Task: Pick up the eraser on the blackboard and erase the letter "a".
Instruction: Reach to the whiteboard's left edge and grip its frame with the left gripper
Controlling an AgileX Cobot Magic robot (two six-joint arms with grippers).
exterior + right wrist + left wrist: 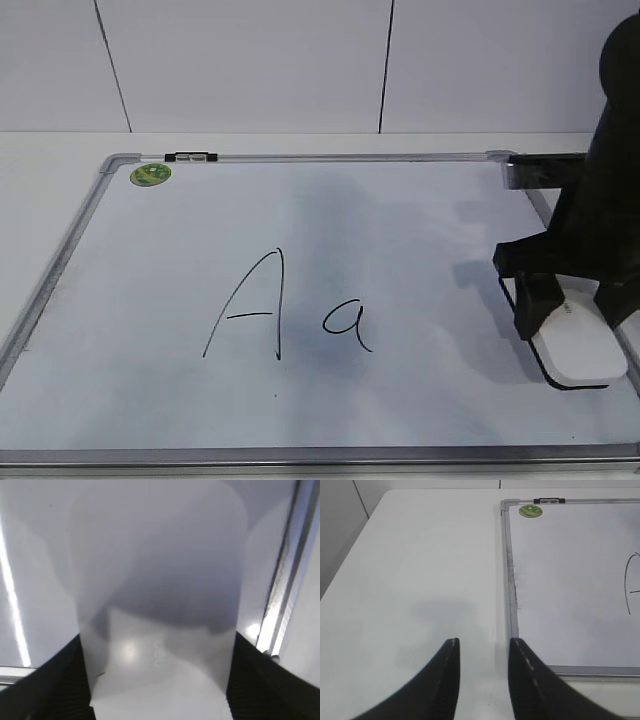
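The blackboard (400, 230) is a white board in a grey frame lying flat on the table. The letter "a" (347, 322) is written in thin black marker near its middle, right of a taller capital "A" (255, 305). The eraser (580, 350), a white glossy block, is held up over the board's right edge. My right gripper (570, 320) holds it with a finger against each long side. In the right wrist view the eraser (160, 605) fills the gap between the right gripper's (157, 637) jaws. My left gripper (483, 642) is open and empty over the table, left of the blackboard (570, 580).
A round green sticker (150, 173) and a small black-and-white clip (190, 157) sit at the board's far left corner. The board's grey frame (285, 595) runs just right of the eraser. White table surrounds the board, with a wall behind.
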